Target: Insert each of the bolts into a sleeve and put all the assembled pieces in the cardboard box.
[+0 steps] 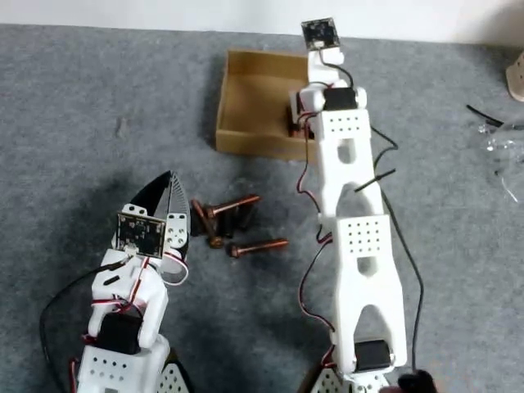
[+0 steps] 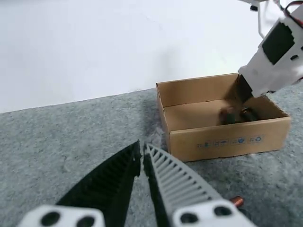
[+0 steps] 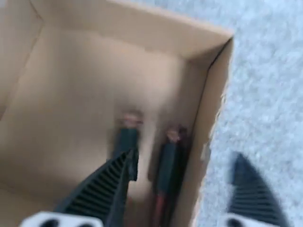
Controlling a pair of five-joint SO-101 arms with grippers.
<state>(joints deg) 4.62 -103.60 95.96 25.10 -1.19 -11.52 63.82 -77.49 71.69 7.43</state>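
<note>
Gray carpeted surface on my feed, with the cardboard box toward the far side. My right gripper is spread wide and holding nothing. It straddles one box wall, one finger inside and the other out over the carpet. The left gripper is pretty much closed, nothing in it, hanging right by the pile. Loose bolts and dark sleeves lie jumbled together there. Two assembled pieces lie side by side in the box, next to that wall.

Two pieces in cardboard box blurred, box side behind right arm — bolt mostly behind left gripper
</note>
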